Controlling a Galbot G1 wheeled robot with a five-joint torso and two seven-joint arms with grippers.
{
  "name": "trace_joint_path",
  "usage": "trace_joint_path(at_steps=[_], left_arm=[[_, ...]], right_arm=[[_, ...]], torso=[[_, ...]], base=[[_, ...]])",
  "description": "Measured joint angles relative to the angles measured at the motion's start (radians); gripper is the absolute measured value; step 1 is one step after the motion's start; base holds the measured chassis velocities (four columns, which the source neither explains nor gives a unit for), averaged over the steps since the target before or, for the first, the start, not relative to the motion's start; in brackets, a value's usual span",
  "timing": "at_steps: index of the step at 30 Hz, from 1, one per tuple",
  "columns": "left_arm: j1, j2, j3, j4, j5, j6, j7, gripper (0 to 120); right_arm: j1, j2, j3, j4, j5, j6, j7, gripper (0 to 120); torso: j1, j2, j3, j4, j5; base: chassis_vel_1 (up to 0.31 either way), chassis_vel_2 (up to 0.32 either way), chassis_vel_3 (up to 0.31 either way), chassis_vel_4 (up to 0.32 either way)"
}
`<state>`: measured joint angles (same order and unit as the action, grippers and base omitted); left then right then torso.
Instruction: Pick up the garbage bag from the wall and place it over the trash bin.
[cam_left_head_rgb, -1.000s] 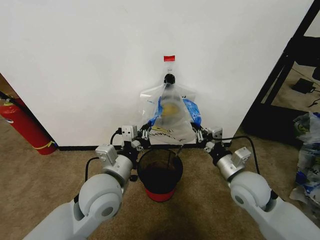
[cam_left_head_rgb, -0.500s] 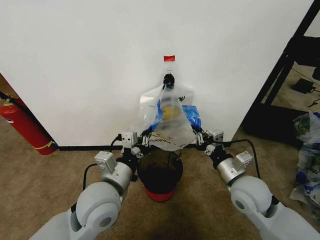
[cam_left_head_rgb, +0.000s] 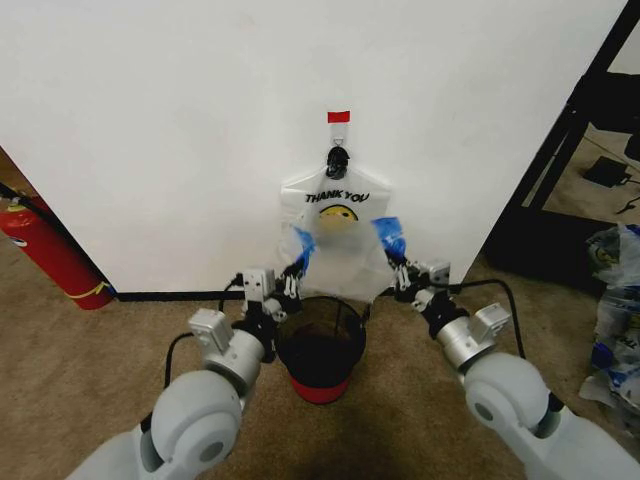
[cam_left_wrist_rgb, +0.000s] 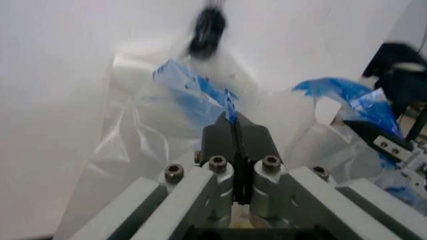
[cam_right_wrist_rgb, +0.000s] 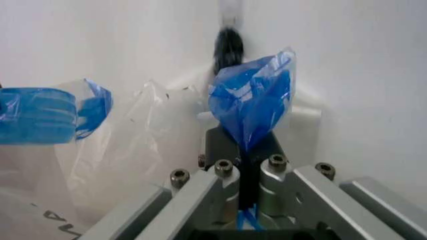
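A red fire extinguisher leans against the wall at the far left, well apart from the work, and a black shelf frame stands at the right with a heap of plastic bags on the carpet near it; none of these lies between the arms and the bin. The trash bin stands on the carpet just in front of the black baseboard, directly below a black hook with a strip of red tape above it. A smiley bag with "THANK YOU" print hangs flat from that hook. In front of it the garbage bag is spread between the 2 grippers, just above the bin's rim, its clear body sagging in the middle. The left gripper sits at the bin's left edge, its fingers pressed together on a blue handle patch, as the left wrist view shows. The right gripper sits at the bin's right edge, its fingers closed tight on the other blue patch, which stands up from the pinch.
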<state>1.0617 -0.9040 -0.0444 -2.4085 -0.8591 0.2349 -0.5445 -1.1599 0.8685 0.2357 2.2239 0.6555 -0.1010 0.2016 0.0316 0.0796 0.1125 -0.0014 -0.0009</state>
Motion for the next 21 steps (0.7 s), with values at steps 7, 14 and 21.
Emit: trace_joint_path(at_steps=[7, 14, 21], left_arm=[[-0.032, 0.024, -0.023, -0.069, -0.034, 0.009, -0.001, 0], [-0.043, 0.028, -0.025, -0.096, -0.087, 0.028, -0.014, 0], [-0.019, 0.000, -0.017, -0.064, -0.079, 0.023, -0.014, 0]], right_arm=[[0.008, -0.041, 0.057, 0.107, 0.056, -0.018, 0.019, 0], [0.002, -0.092, 0.127, 0.186, 0.133, -0.043, 0.043, 0], [-0.002, -0.062, 0.099, 0.166, 0.124, -0.044, 0.043, 0]], torso=[[0.000, 0.000, 0.000, 0.0000, 0.0000], [0.000, 0.000, 0.000, 0.0000, 0.0001], [0.000, 0.000, 0.000, -0.0001, 0.0001]], base=[[0.000, 0.000, 0.000, 0.000], [0.000, 0.000, 0.000, 0.000], [0.000, 0.000, 0.000, 0.000]])
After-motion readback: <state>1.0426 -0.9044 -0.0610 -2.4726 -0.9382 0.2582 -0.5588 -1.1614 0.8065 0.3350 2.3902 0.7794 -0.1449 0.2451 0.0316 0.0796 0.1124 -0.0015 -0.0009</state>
